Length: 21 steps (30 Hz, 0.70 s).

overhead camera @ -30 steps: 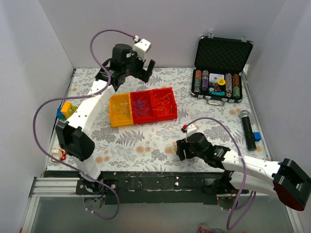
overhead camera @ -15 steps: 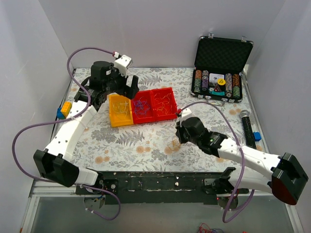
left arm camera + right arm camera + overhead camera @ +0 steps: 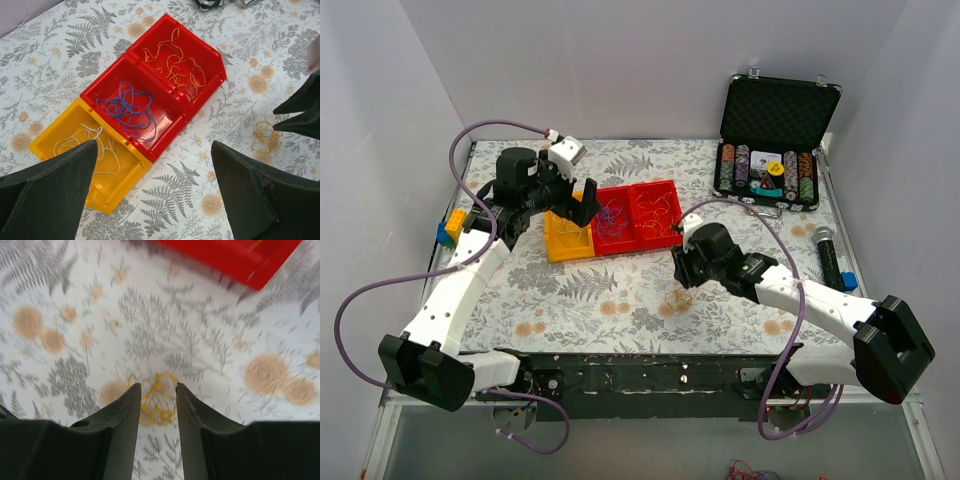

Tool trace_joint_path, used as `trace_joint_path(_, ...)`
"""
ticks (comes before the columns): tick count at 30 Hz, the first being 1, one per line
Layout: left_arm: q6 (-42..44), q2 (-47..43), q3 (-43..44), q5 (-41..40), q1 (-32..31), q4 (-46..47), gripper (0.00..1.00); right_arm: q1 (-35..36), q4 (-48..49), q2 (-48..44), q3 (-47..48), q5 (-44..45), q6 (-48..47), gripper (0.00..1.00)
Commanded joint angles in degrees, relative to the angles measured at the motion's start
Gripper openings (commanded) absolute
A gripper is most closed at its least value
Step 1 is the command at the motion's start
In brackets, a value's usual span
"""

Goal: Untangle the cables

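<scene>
Right gripper hangs low, fingers narrowly apart, and between them I see a loose yellow cable lying on the table. Left gripper gapes wide above the bins: white cable in the yellow bin, blue cable and orange cable in the red bins.

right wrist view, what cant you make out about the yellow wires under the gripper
- yellow wires: motion-blurred in the right wrist view; single strands cannot be separated.
- their near part: hidden behind the fingers of the right gripper, so contact cannot be told.
- red bin: cut off by the top edge.
</scene>
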Motion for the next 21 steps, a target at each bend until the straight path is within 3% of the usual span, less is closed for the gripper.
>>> trace_joint_path(1, 0.8, -4.6, -2.4, 4.5, 0.1, -1.4, 0.98, 0.1, -1.5, -0.4, -5.6, -6.7, -0.1, 0.43)
trace_joint_path(14, 1.9, -7.5, -6.6, 4.5, 0.0, -3.2, 0.98, 0.1, 7.3, 4.5, -8.7, 1.0, -0.1, 0.43)
trace_joint_path(21, 2.4, -8.0, -8.0, 4.1, 0.2, -2.6, 0.98, 0.1, 10.7, 9.3, -9.3, -1.9, 0.9, 0.38)
